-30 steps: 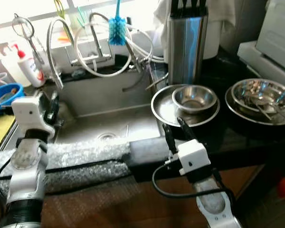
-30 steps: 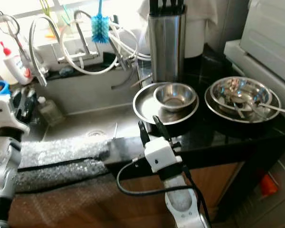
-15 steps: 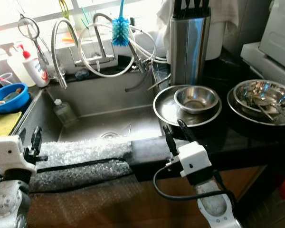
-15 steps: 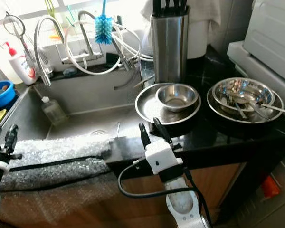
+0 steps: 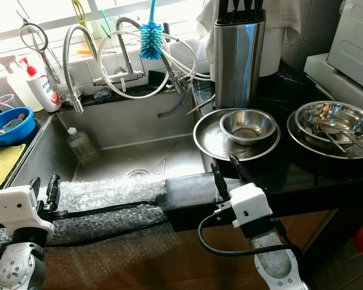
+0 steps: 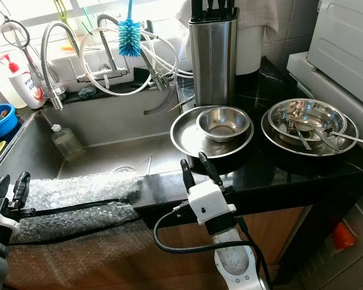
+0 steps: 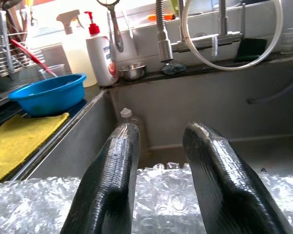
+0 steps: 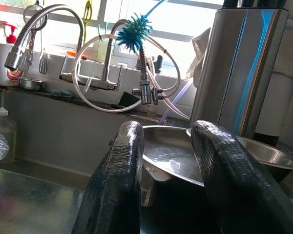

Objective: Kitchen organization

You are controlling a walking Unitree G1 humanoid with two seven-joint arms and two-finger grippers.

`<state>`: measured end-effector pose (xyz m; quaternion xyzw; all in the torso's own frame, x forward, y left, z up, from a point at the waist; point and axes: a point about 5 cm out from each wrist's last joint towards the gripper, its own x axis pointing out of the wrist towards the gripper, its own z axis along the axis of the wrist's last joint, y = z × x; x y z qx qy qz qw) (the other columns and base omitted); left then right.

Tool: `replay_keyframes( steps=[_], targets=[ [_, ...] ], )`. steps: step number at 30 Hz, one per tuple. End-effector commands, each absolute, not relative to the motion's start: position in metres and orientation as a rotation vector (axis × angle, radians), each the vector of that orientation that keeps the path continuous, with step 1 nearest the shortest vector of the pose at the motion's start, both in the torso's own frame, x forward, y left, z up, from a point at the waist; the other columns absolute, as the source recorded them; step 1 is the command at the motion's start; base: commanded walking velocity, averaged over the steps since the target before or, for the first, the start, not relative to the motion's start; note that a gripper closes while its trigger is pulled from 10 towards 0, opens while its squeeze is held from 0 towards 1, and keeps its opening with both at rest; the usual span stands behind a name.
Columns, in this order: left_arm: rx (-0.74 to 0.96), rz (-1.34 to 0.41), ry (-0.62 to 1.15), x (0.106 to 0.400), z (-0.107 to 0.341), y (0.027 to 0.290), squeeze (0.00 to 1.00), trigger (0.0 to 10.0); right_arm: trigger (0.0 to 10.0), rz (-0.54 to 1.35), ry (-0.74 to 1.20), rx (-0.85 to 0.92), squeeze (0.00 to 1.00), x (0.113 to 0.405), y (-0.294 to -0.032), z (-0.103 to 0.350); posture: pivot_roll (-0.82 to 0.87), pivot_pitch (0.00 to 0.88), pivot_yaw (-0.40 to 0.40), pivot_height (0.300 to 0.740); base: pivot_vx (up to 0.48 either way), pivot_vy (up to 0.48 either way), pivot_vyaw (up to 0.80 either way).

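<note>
Robot stands at the sink [image 5: 127,136]. Right gripper [image 5: 226,171] sits at the counter's front edge, fingers apart with nothing between them, pointed at the wide steel plate [image 5: 209,140] just beyond. The small steel bowl [image 5: 248,125] rests inside that plate, and a knife block [image 5: 238,51] stands right behind. A second steel dish [image 5: 333,124] holding loose cutlery lies well apart to the right on the dark counter [image 5: 290,175]. Left gripper [image 5: 43,190] hangs low over the bubble wrap [image 5: 103,193] padding the sink's front edge, fingers likewise parted and empty. Judgement: the plate and bowl are the likely targets. Both look like thin stainless steel, so light, rigid and not fragile, but smooth and slippery; the bowl sits loose and will probably slide or rattle if the plate tilts. Best hold looks to be a pinch on the plate's near rim, one finger above and one under the lip. The right wrist view shows that rim raised slightly above the counter, leaving room for a finger. Lifting the bowl out by its rim first seems safer.
</note>
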<state>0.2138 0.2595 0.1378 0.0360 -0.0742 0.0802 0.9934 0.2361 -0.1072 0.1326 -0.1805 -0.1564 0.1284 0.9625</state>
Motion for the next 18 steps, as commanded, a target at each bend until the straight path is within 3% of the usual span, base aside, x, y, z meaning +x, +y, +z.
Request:
replay_keyframes(
  steps=[1, 12, 18],
  targets=[
    [0.125, 0.089, -0.147, 0.222, 0.138, 0.258, 0.0, 10.0, 10.0, 0.269, -0.341, -0.355, 0.0, 0.236, -0.104, 0.137, -0.1, 0.0, 0.164, 0.74, 0.0, 0.0, 0.0],
    [0.193, 0.026, -0.156, 0.243, 0.14, 0.269, 0.0, 10.0, 10.0, 0.257, -0.346, -0.375, 0.0, 0.243, -0.111, 0.141, -0.09, 0.0, 0.139, 0.74, 0.0, 0.0, 0.0],
    [0.21, 0.02, -0.149, 0.238, 0.138, 0.274, 0.0, 10.0, 10.0, 0.248, -0.35, -0.378, 0.0, 0.245, -0.113, 0.143, -0.08, 0.0, 0.131, 0.74, 0.0, 0.0, 0.0]
  ],
)
